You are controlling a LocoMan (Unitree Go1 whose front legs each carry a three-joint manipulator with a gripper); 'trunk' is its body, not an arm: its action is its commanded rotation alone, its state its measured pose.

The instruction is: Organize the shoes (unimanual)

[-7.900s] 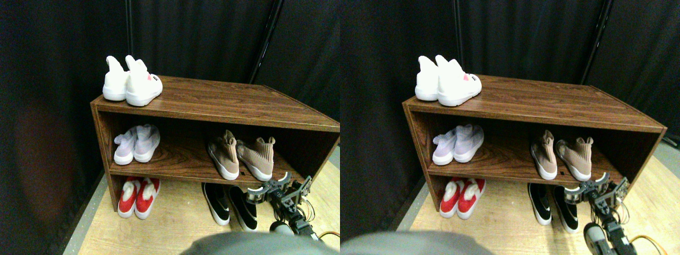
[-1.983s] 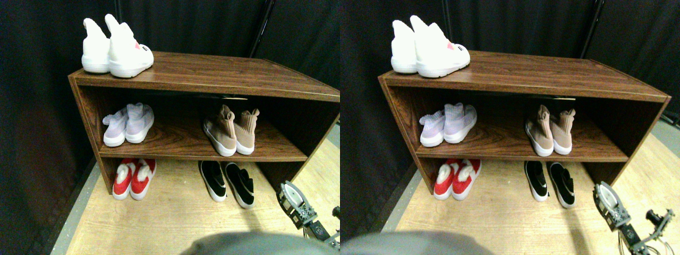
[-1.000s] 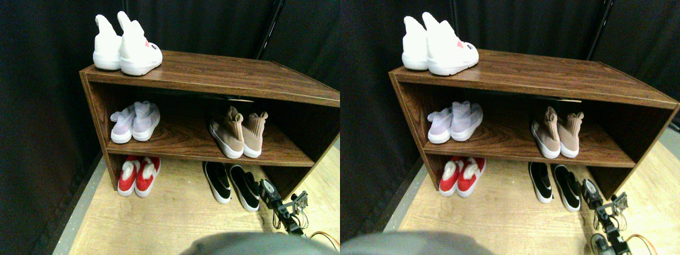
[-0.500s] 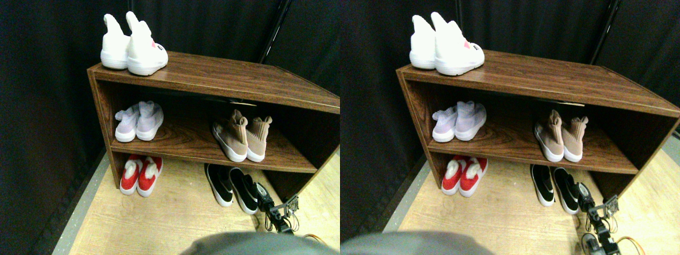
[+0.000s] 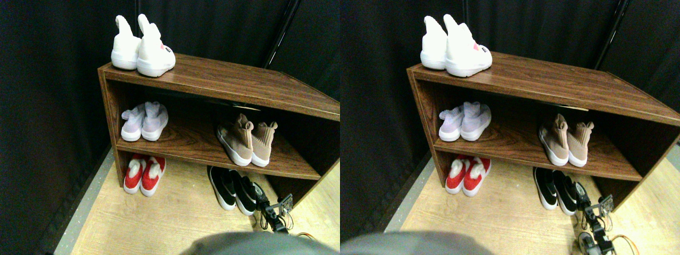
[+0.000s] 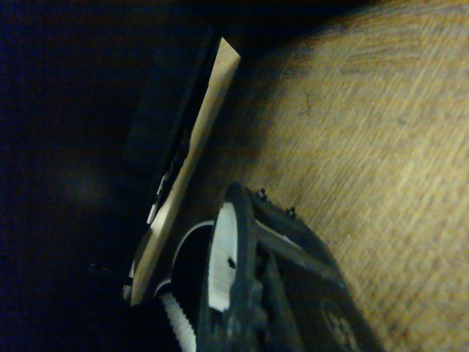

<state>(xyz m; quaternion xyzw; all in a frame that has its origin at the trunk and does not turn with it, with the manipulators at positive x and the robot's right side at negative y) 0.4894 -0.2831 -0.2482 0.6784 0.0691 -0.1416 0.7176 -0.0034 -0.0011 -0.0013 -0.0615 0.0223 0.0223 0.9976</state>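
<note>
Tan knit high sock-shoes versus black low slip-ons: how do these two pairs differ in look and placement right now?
The tan knit high sock-shoes have tall ankle collars; the black low slip-ons with white soles are low-cut. The tan pair stands on the middle board of the dark wooden shoe rack; the black pair sits on the pale wood floor beneath it. The right gripper is next to the black pair, away from the tan pair. Both pairs have white soles and stand side by side.

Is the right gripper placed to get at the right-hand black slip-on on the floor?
Probably yes: the right gripper sits right beside the right black slip-on, nothing between; the shelf board overhangs close above.
</note>
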